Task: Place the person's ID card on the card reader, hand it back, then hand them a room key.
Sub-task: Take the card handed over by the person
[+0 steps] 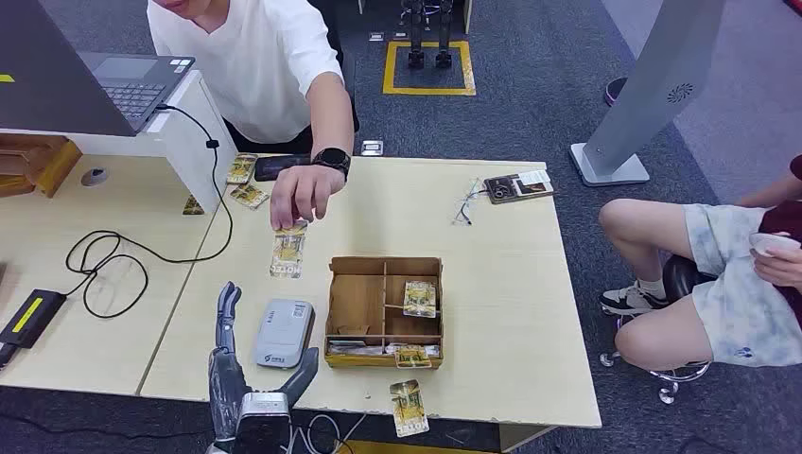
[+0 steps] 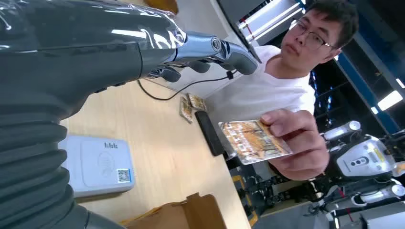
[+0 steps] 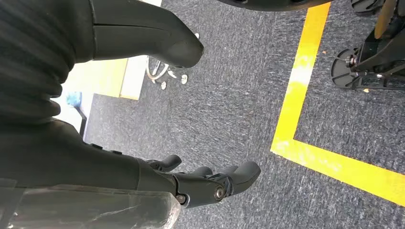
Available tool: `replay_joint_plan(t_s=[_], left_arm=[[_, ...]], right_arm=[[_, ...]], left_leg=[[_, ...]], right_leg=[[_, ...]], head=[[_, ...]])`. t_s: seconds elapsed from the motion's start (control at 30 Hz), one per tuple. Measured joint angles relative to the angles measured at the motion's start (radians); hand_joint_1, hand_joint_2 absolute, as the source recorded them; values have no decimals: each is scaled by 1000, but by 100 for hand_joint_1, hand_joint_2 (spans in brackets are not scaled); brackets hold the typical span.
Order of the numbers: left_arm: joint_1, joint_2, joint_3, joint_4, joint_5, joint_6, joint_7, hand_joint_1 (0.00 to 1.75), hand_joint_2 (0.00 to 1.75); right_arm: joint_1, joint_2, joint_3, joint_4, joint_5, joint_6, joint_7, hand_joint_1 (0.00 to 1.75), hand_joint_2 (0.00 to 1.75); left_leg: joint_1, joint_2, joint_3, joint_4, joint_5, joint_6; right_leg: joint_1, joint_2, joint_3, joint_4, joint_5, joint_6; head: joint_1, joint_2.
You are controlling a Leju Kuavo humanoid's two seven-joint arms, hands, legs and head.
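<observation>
The person's hand (image 1: pixel 301 194) offers the ID card (image 1: pixel 288 252) above the tabletop (image 1: pixel 492 284), beyond the card reader (image 1: pixel 285 332). Left hand (image 1: pixel 248 378) waits, fingers spread, empty. The card looks thin, stiff, slick: pinch its free edge. Right hand (image 3: pixel 143 143) hangs loosely uncurled, empty.

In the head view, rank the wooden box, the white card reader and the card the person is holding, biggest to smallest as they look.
1. Wooden box, clearly the largest.
2. White card reader.
3. Card in the person's hand, smallest, though it is partly covered and may be held above the table, so this is less sure.
</observation>
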Motion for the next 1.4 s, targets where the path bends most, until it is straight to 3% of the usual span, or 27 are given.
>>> replay_joint_plan(t_s=[0.13,0.3,0.43,0.8,1.2,1.4], left_arm=[[-12,-31,46,0,-118,0,-52,0,175],[-47,-102,167,-3,-337,0,-218,0,175],[-60,-123,250,-25,-444,0,-259,0,175],[-84,-129,315,-83,-693,0,-124,0,175],[-85,-129,315,-90,-710,0,-100,0,175],[-86,-129,315,-89,-758,0,-26,0,175]], right_arm=[[0,0,0,0,13,0,0,0,175],[-1,-5,10,3,22,4,0,0,175],[-3,-17,29,9,24,5,0,0,175],[-7,-39,65,19,24,4,7,0,175],[-7,-44,74,23,24,4,11,0,175],[-7,-44,79,24,24,5,11,0,175]], left_leg=[[0,0,0,0,0,0],[0,0,1,0,0,0],[0,2,2,0,0,0],[0,2,2,0,0,0],[0,2,2,0,0,0],[0,2,2,0,0,0]], right_leg=[[0,0,0,0,0,0],[0,1,0,0,0,0],[0,2,0,0,0,0],[0,2,0,0,0,0],[0,2,0,0,0,0],[0,2,0,0,0,0]], head=[[0,0],[0,0],[0,0],[0,0],[0,0],[0,0]])
